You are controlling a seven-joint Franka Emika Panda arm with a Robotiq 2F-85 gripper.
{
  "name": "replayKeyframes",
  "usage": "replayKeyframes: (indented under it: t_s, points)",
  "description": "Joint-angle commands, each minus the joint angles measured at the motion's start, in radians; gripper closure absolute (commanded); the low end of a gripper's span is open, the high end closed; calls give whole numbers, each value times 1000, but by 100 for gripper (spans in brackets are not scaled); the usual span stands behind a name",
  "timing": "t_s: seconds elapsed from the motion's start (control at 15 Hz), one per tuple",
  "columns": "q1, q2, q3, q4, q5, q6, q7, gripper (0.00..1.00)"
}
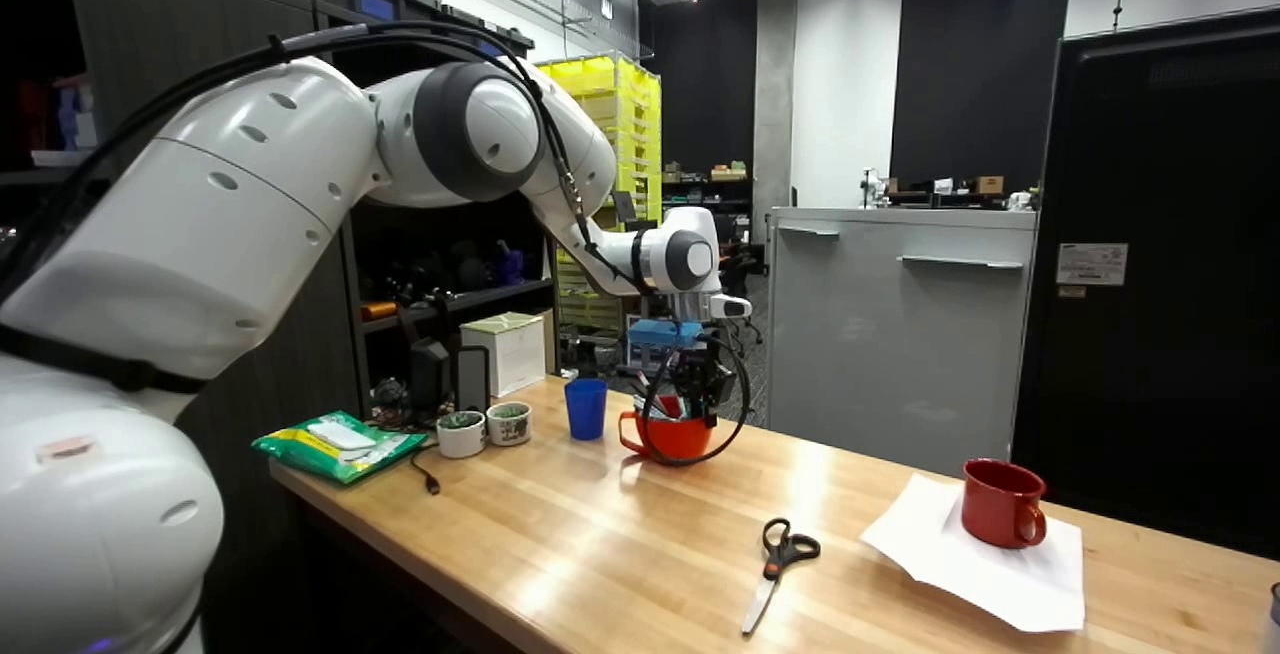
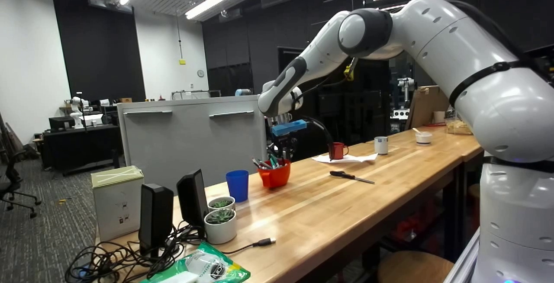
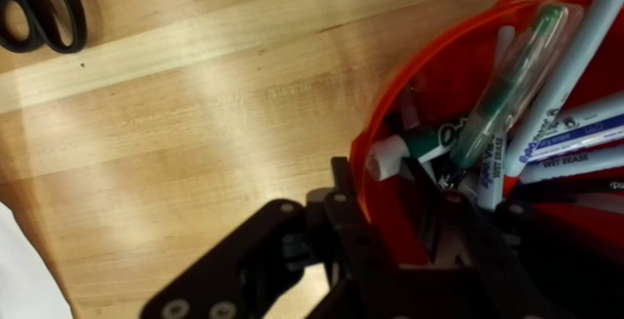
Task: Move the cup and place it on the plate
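Observation:
The cup [image 1: 685,442] is a wide, low orange-red vessel with a handle, full of markers. It stands upright on the table in both exterior views and fills the right side of the wrist view [image 3: 453,72]. My gripper [image 3: 375,163] points down at its rim, one finger outside the wall and the other inside among the markers. The fingers are apart, with a visible gap between the wall and the inner finger. The plate, a flat white angular sheet [image 1: 910,529], lies farther along the table; its edge shows in the wrist view [image 3: 22,275].
A red mug [image 1: 1000,504] stands on the plate. Scissors [image 1: 775,564] lie between cup and plate. A blue cup [image 1: 586,409] stands close beside the cup. Potted succulents [image 2: 220,226], black speakers [image 2: 156,213] and a green bag [image 2: 207,263] are at the table's end.

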Motion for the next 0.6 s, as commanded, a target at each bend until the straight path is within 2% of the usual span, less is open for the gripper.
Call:
replayKeyframes:
  t_s: [0.0, 0.53]
  points:
    - [6, 10, -2, 11, 23, -24, -18, 93]
    - [-8, 9, 13, 30, 99, -65, -64, 95]
